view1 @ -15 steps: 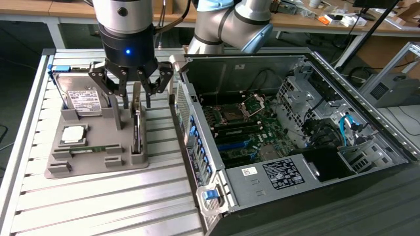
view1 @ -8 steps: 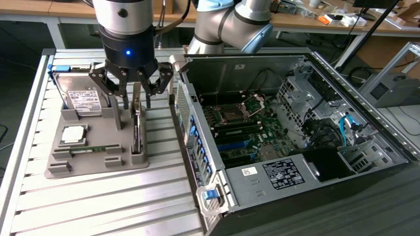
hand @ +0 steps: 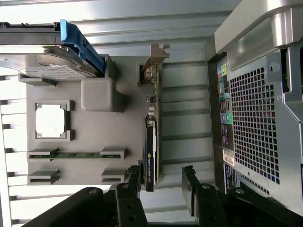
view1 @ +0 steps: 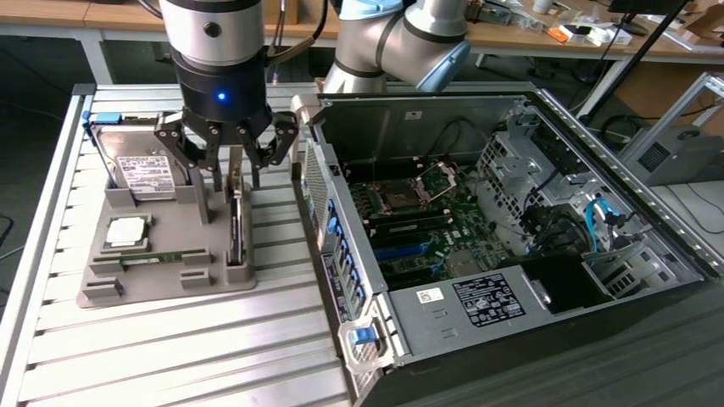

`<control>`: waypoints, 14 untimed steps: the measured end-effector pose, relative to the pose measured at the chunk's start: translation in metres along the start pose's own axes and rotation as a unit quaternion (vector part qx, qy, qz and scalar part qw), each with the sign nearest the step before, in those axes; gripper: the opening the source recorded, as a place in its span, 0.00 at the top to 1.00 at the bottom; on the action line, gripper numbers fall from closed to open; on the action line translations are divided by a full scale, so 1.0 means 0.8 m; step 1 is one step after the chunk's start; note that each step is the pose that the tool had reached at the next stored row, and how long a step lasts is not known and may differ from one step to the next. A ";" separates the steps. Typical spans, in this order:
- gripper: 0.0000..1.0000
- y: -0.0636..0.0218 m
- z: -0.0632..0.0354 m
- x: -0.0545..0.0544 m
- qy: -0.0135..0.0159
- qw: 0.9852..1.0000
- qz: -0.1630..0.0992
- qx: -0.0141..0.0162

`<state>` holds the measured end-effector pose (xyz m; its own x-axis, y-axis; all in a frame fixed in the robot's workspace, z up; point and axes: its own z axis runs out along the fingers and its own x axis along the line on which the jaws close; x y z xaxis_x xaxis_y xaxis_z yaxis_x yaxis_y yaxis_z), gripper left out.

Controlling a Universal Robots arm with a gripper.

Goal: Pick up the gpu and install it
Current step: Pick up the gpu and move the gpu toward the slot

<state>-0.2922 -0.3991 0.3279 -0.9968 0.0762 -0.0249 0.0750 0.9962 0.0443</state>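
The gpu [view1: 236, 222] stands on edge in a slot at the right side of the grey holder tray [view1: 158, 290], a thin dark card with a silver end bracket [hand: 154, 56]. In the wrist view the gpu [hand: 152, 127] runs lengthwise toward the camera. My gripper [view1: 232, 174] hangs directly above the card, open, with one finger on each side of its upper edge. The wrist view puts my gripper [hand: 161, 185] astride the card's near end. One finger [hand: 134, 182] sits close beside it and the other [hand: 189, 187] stands well apart.
On the same tray are a silver hard drive [view1: 142, 165] with a blue clip, a square processor [view1: 125, 231] and a narrow green memory strip [view1: 164, 257]. The open computer case [view1: 498, 220] lies close at the exterior view's right, its motherboard [view1: 413, 229] exposed. Its rear panel [hand: 255, 118] faces the tray.
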 end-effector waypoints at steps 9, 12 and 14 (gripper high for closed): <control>0.52 0.000 0.006 0.000 0.000 1.000 0.000 0.000; 0.52 -0.001 0.015 0.000 0.000 1.000 0.000 0.000; 0.52 -0.001 0.021 0.001 0.000 1.000 0.000 0.000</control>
<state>-0.2922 -0.3991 0.3113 -0.9968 0.0762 -0.0249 0.0750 0.9962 0.0444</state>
